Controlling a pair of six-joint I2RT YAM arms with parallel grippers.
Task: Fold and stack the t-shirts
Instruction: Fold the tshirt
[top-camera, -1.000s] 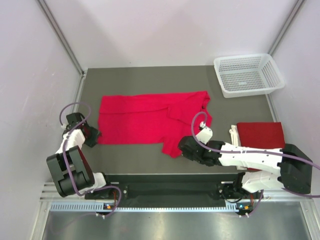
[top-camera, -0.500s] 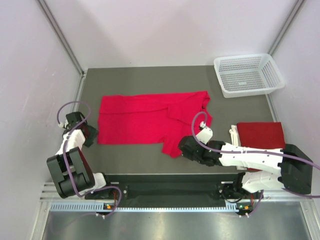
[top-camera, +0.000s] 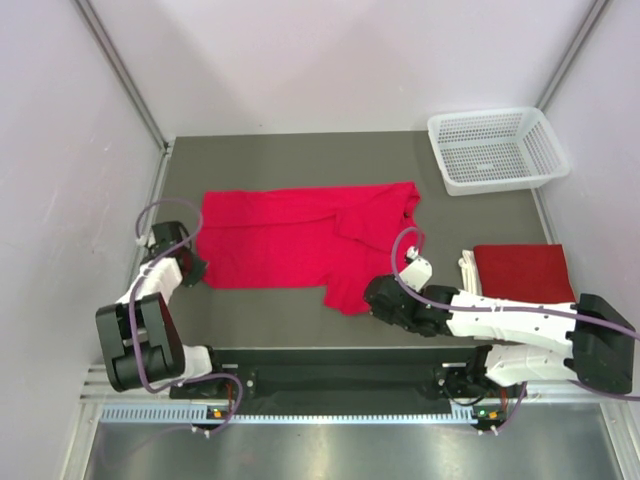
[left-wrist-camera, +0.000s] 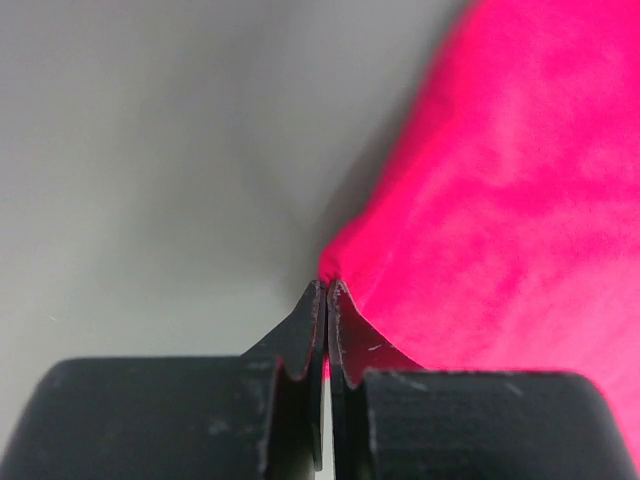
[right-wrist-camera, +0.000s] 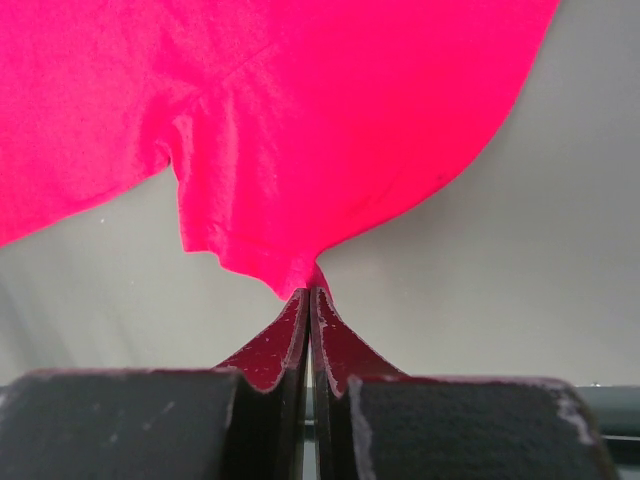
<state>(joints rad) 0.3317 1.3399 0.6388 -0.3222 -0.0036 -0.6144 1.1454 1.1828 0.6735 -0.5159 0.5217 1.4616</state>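
A bright red t-shirt (top-camera: 300, 235) lies partly folded on the dark table, with a sleeve flap at its near right. My left gripper (top-camera: 190, 268) is shut on the shirt's near left corner; in the left wrist view the closed fingertips (left-wrist-camera: 327, 285) pinch the red edge (left-wrist-camera: 500, 200). My right gripper (top-camera: 372, 297) is shut on the near right tip of the shirt; in the right wrist view the cloth (right-wrist-camera: 300, 120) rises from the closed tips (right-wrist-camera: 309, 292). A second, darker red shirt (top-camera: 522, 270) lies folded at the right.
A white mesh basket (top-camera: 497, 184) stands at the back right corner. A small white object (top-camera: 466, 268) lies beside the folded shirt. The table (top-camera: 260, 160) is bounded by walls at the left, back and right.
My left gripper has closed on the shirt's near left corner. My right gripper has stayed in place, still on the cloth.
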